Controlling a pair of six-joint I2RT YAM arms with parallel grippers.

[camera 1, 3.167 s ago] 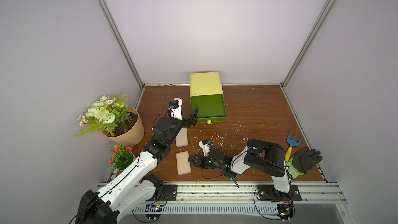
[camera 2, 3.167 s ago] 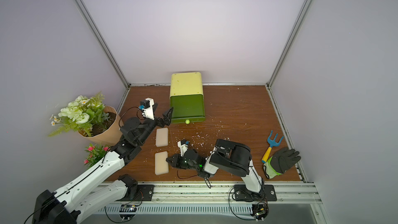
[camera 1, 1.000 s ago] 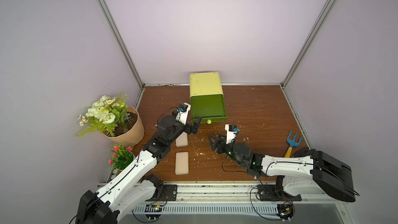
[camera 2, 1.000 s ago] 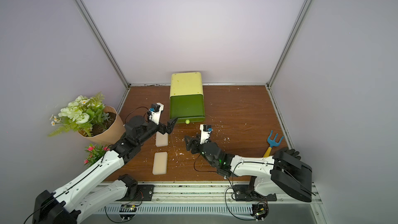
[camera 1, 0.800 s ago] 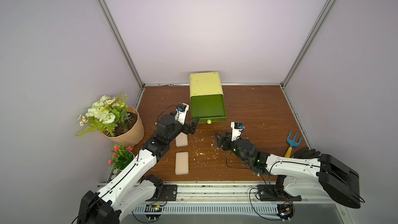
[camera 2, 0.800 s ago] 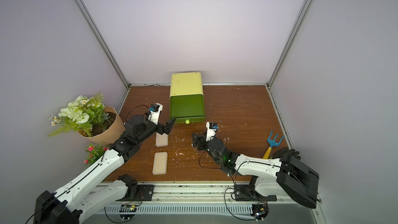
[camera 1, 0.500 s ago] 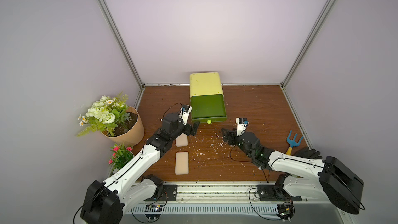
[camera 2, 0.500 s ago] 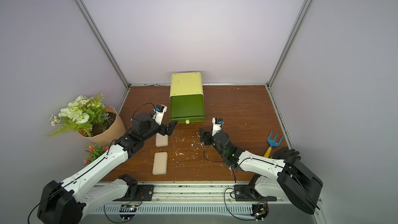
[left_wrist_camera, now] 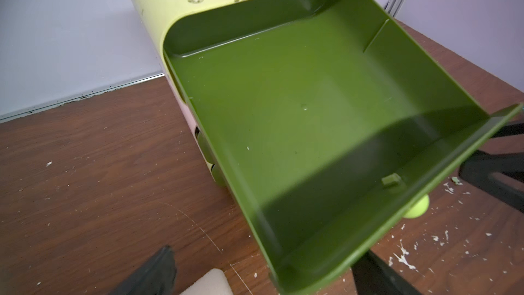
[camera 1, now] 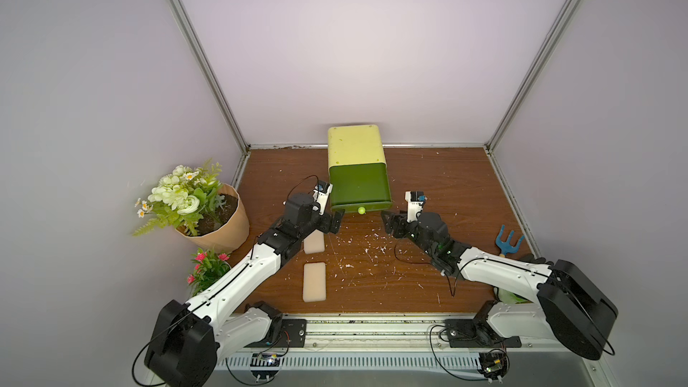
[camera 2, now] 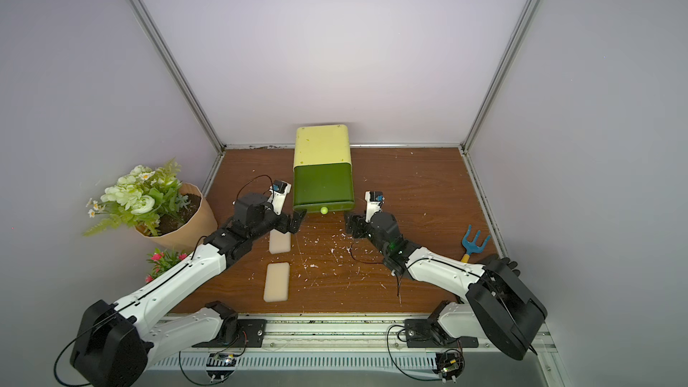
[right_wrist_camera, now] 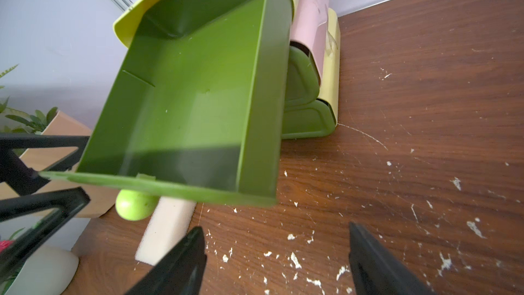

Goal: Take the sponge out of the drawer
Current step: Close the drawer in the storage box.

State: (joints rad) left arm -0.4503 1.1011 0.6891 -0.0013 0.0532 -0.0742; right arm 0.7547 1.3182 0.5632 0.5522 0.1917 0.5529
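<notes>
1. The drawer stands pulled out of the cabinet; its interior is open from above, rear part roofed by the cabinet.
2. Left of the drawer front: left end effector, jaws apart, just beside the corner, over a sponge.
3. Right of the drawer front: right end effector, jaws apart, near the corner.
4. Before the drawer, between them: open bench strewn with crumbs; the knob protrudes.

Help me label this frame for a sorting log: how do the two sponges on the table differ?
The far sponge lies just in front of the open drawer; the near sponge lies farther from it. The far sponge is partly hidden under the left pincer; the near sponge shows whole. Both are pale, rectangular, flat on the table and outside the drawer.
</notes>
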